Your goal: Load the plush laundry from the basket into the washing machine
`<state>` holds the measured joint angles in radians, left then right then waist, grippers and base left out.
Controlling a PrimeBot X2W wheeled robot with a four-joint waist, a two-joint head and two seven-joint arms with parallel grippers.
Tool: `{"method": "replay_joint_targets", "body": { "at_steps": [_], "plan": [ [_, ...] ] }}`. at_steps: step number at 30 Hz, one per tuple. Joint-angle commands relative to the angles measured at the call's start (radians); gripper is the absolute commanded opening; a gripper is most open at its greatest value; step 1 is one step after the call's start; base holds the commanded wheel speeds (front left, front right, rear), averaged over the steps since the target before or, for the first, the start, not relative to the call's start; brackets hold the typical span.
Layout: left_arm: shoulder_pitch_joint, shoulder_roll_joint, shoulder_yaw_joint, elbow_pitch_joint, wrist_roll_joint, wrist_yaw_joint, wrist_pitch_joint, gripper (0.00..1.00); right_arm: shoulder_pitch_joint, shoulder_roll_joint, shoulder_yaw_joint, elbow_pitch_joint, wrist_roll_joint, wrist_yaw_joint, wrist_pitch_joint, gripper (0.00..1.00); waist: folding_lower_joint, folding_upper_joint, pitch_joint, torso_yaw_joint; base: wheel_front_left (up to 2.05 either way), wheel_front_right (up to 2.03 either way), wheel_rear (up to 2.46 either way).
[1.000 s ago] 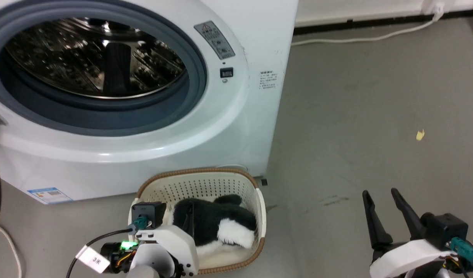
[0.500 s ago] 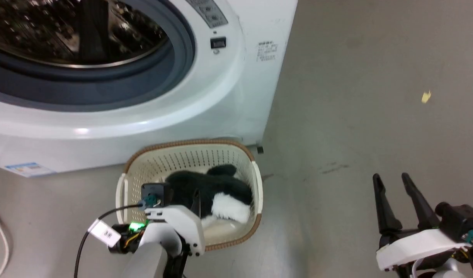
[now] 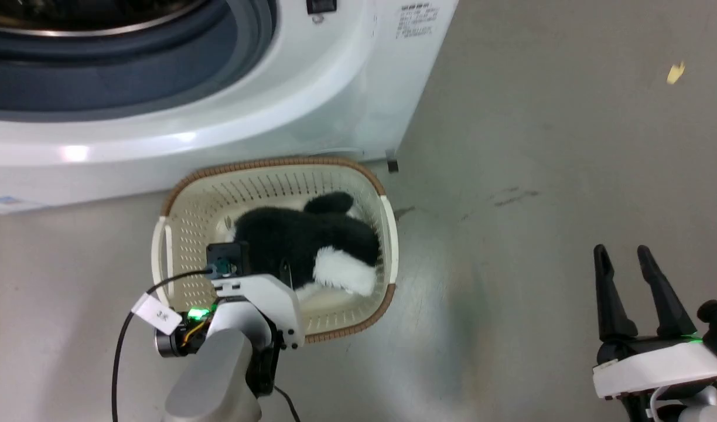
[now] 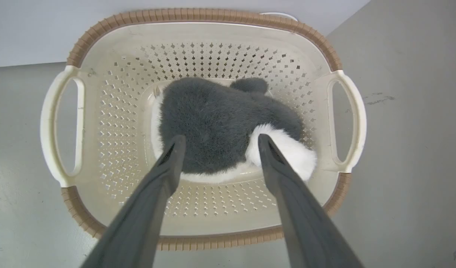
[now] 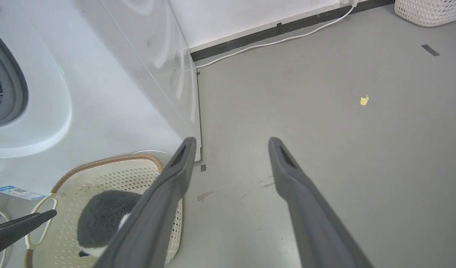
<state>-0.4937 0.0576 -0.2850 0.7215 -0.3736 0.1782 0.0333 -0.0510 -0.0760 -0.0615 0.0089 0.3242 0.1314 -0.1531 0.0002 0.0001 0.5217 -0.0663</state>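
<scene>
**Plush toy (image 4: 213, 111) not picked up yet**

It lies in the basket (image 4: 198, 15), below the left gripper's (image 4: 220, 139) wide-spread fingers (nothing held). The lift into the washing machine (image 3: 218, 135), beyond the basket, is left to do. The right gripper (image 3: 621, 251) is open too, well apart.

L gripper (image 4: 220, 138): two long dark-grey fingers (image 4: 153, 197), tapered, slot recess nr each tip. Wrist shell (image 3: 265, 305) white, rounded, couple dark screw dots at lower edge. Black camera block (image 3: 225, 258) on top w/ teal plug (image 3: 221, 269). Black cable (image 3: 121, 340) runs off it, carries white tag (image 3: 157, 313) w/ dark print. Green LED (image 3: 195, 313) lit. Forearm (image 3: 215, 381) pale grey. R gripper (image 3: 622, 251): same black fingers, white R shell (image 3: 651, 366), green light (image 3: 686, 337), black side block (image 3: 716, 328).
</scene>
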Motion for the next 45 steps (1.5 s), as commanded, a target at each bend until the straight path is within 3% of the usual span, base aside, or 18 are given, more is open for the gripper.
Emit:
{"method": "replay_joint_targets", "body": {
  "at_steps": [1, 23, 45],
  "plan": [
    [-0.031, 0.007, -0.008, 0.025, -0.015, 0.011, -0.006, 1.00, -0.015, -0.007, -0.005, -0.008, 0.014, 0.000, -0.009, 1.00, -0.0002, -0.0001, 0.033, 0.000, 0.00, 0.00, 0.00],
    [-0.270, -0.001, -0.046, 0.266, -0.187, 0.038, -0.088, 1.00, -0.008, -0.034, -0.050, -0.069, 0.121, -0.001, -0.041, 1.00, -0.0002, -0.0001, 0.274, -0.001, 0.00, 0.00, 0.00],
    [-0.469, -0.007, -0.174, 0.491, -0.363, 0.088, -0.117, 1.00, 0.013, -0.049, -0.093, -0.121, 0.223, -0.001, -0.075, 1.00, -0.0002, -0.0001, 0.472, -0.018, 0.00, 0.00, 0.00]
  ]
}}
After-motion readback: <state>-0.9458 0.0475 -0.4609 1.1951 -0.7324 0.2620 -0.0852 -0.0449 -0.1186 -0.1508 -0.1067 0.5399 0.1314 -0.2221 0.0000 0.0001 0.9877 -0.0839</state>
